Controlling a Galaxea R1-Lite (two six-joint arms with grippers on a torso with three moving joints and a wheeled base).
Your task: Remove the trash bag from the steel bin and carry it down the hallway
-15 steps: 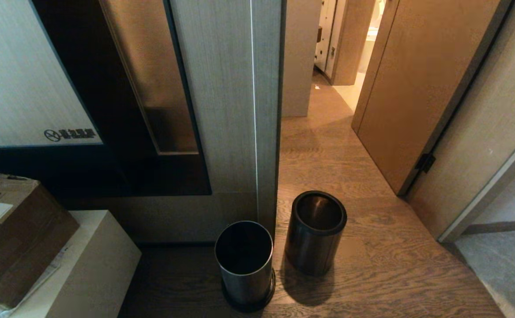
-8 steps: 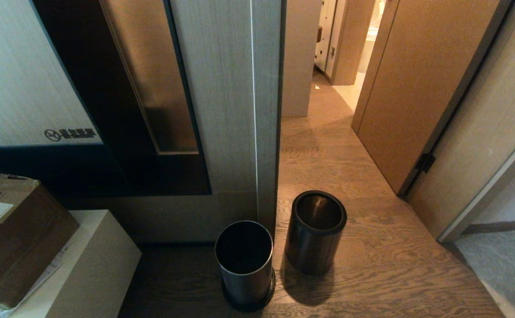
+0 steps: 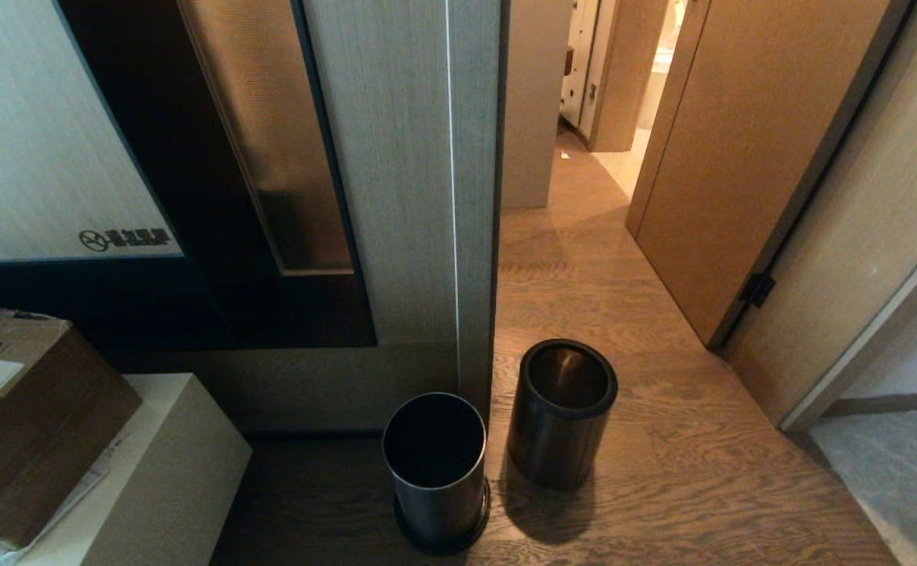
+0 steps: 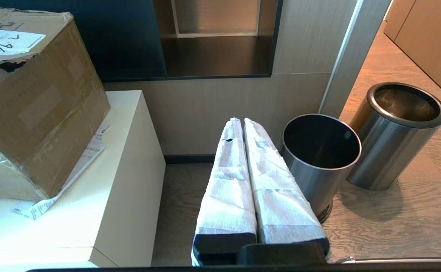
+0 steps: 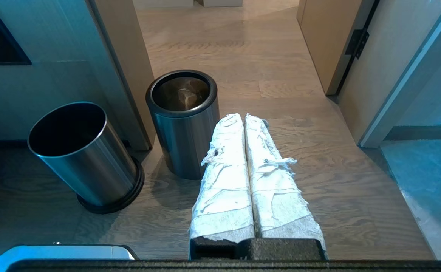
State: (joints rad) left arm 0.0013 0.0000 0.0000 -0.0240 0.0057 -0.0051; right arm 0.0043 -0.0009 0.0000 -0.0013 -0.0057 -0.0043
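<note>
The steel bin [image 3: 563,409], dark with a thick black rim ring, stands upright on the wooden floor by the wall corner [image 5: 182,121]. Deep inside it lies a pale crinkled patch [image 5: 184,95], likely the trash bag; nothing of it reaches the rim. The hallway [image 3: 576,189] runs away behind the bin. Both grippers are outside the head view. My left gripper [image 4: 242,121] hangs shut and empty, low to the left of the bins. Just to the right of the steel bin and nearer me, my right gripper [image 5: 244,117] is shut and empty too. White wrapping covers all the fingers.
A second, shiny thin-rimmed bin [image 3: 434,464] on a black base stands left of the steel bin, close to it. A cardboard box [image 3: 26,409] sits on a white cabinet [image 3: 175,464] at the left. An open wooden door [image 3: 741,173] flanks the passage on the right.
</note>
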